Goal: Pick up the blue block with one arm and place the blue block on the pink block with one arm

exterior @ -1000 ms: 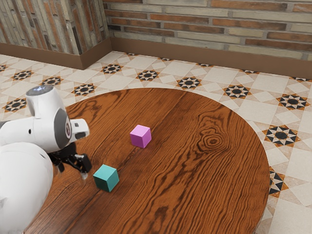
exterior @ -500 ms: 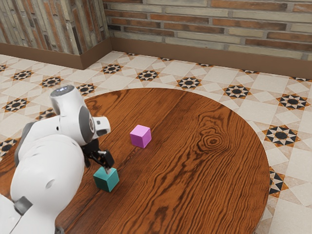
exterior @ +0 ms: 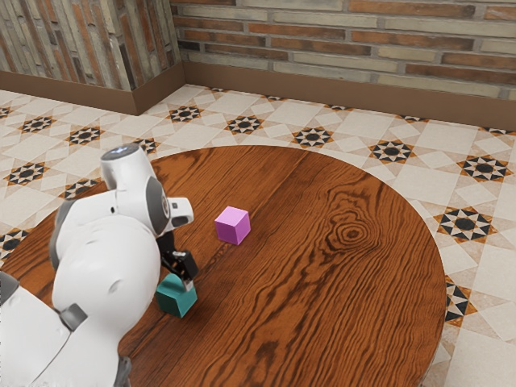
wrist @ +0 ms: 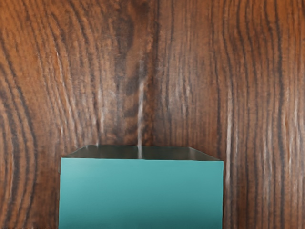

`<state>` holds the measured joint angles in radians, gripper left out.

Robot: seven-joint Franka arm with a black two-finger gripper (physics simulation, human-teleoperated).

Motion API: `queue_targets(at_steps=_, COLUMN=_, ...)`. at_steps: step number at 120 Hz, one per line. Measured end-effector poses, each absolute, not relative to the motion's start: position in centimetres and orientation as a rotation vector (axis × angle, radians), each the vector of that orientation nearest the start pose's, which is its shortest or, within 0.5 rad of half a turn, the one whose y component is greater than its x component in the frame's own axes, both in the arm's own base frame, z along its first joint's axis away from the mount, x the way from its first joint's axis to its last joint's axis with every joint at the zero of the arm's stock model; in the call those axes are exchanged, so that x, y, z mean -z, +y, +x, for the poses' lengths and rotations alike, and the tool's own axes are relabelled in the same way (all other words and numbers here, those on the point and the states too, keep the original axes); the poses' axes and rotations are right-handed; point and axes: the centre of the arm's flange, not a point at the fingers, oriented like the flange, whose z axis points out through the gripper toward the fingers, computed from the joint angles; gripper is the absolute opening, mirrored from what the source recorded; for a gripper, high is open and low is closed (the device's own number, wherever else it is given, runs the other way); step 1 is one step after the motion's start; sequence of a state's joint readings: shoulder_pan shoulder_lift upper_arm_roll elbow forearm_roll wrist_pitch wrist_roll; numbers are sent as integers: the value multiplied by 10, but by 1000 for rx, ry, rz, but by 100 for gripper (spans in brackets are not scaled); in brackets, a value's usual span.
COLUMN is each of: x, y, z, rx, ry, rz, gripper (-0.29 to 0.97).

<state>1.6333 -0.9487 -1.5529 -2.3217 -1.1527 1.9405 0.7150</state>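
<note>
Jaws hang right over the blue block (exterior: 176, 297) on the desk (exterior: 339, 290), honestly can't tell if they're wide or narrow. Pink block (exterior: 232, 225) sits nearby, untouched.

The surface (exterior: 339, 266) is polished dark wood with bold grain and a soft sheen, the blue block (exterior: 179, 298) and pink block (exterior: 232, 225) look smooth and matt, the arm (exterior: 105, 258) has a glossy white plastic-looking shell, and the wall (exterior: 339, 32) is rough brick.

Bright, even, diffuse light; only faint soft shadows; pale glossy streak on the wooden table (wrist: 140, 109).
</note>
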Motion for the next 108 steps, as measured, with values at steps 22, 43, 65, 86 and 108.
queue_targets(at_steps=22, x=-286, y=-9, z=491, rx=6, ry=-54, rz=-3203, gripper=68)
queue_targets(at_steps=43, x=-273, y=-13, z=495, rx=-29, ry=-40, rz=-3179, gripper=68)
queue_targets(at_steps=65, x=-265, y=-11, z=495, rx=-40, ry=-54, rz=-3177, gripper=68)
queue_targets(at_steps=86, x=-257, y=-7, z=496, rx=-44, ry=-84, rz=-3180, gripper=60)
queue_targets(at_steps=108, x=-259, y=-12, z=499, rx=-42, ry=-60, rz=-3178, gripper=41)
